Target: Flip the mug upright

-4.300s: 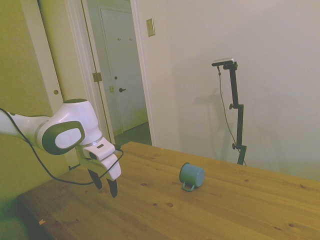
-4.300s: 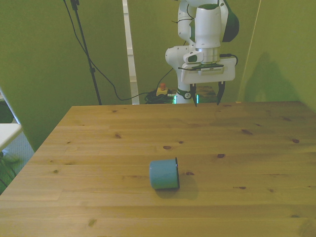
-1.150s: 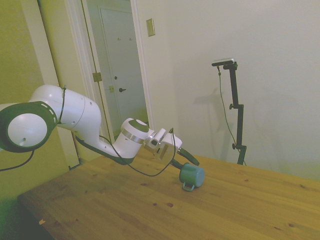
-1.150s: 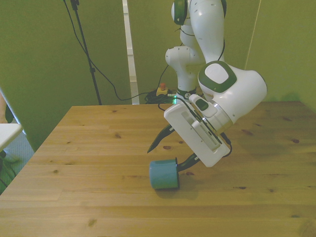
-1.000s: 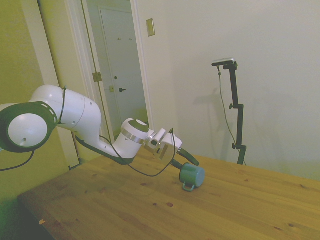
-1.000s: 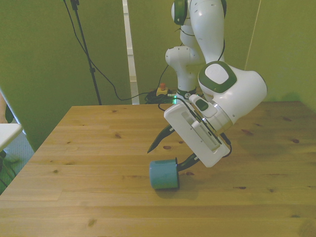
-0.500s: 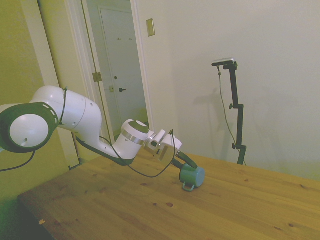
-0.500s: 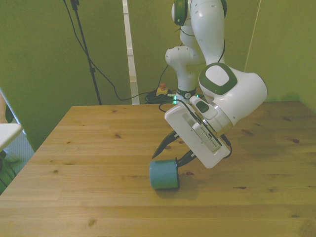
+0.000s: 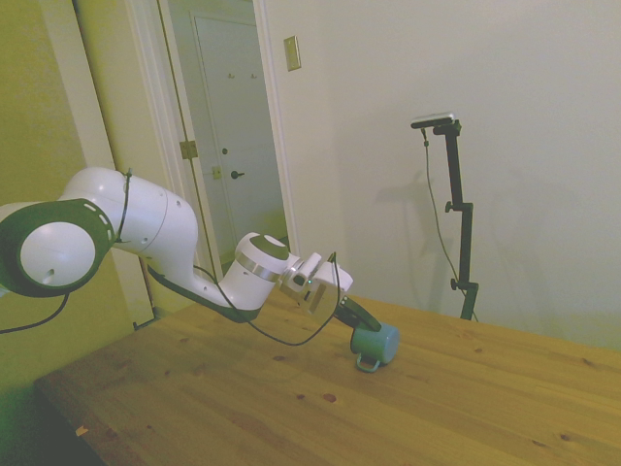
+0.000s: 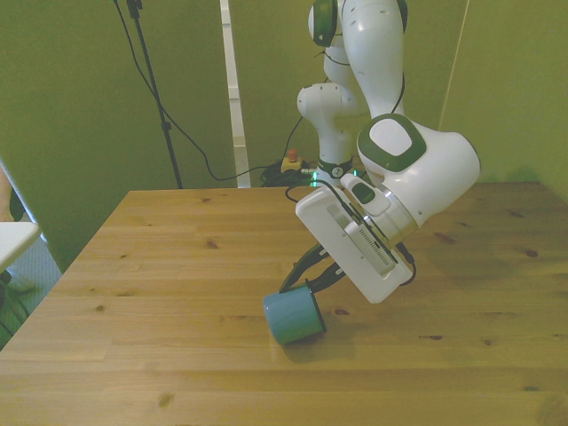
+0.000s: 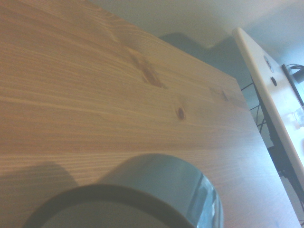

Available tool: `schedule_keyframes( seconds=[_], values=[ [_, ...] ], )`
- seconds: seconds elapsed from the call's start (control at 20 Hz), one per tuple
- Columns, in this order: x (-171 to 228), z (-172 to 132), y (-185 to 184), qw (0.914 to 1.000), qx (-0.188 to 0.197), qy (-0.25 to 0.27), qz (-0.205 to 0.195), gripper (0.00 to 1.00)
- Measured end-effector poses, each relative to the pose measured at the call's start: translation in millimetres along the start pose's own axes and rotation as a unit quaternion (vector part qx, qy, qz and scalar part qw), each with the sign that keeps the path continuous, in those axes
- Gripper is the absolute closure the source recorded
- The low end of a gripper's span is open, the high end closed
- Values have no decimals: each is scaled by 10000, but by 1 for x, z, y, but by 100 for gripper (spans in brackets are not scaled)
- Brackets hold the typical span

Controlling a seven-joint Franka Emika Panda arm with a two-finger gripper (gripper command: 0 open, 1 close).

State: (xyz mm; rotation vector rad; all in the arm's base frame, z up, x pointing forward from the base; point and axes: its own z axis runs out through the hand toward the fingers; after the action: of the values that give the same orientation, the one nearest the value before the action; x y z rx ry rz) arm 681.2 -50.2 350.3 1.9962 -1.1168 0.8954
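Mug on its side, gripper closed on its rim

One mug [image 9: 375, 342], one arm [image 9: 146, 238], one gripper [image 9: 355, 317], one table [image 9: 243, 408]. Nothing else on the wood shows in either wide view.

The mug lies near the table's middle, well apart from every edge. In the front view it [image 10: 294, 316] sits a little toward the near edge, with bare boards spreading wide to the front view's left and right. In the side view open wood runs out ahead of it and behind it as well. The arm [image 10: 417, 173] leans low over the table behind the mug, and the gripper [image 10: 312, 273] comes down at a slant to the mug's open end.

The mug is teal-blue, a short cylinder, and tipped: its flat base faces the front view's left and is tilted slightly up off level. A small loop handle [image 9: 367, 364] points down against the table in the side view. The wrist view shows the curved wall and dark rim [image 11: 142, 197] from very close, blurred, with the table's grain and knots [image 11: 179, 113] beyond.

The two dark fingers [image 10: 297, 268] stand close together and meet the mug at its rim, apparently pinching the wall there; the exact contact is hidden behind the mug body.
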Motion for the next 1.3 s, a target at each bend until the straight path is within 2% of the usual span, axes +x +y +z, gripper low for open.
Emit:
schedule_keyframes(
  seconds=[0.3,0.45,0.55,0.7,0.9,1.1,1.3],
  values=[
    [7,-5,4,10000,4,22,54,100],
    [23,-19,13,9998,85,32,184,100],
    [37,-40,27,9987,312,-100,379,100],
    [57,-81,61,9921,894,-584,652,100],
    [57,-109,109,9733,1644,-1390,791,100],
    [35,-96,120,9429,2228,-2305,900,100],
    [14,-83,118,9132,2509,-3090,873,100]
  ],
)
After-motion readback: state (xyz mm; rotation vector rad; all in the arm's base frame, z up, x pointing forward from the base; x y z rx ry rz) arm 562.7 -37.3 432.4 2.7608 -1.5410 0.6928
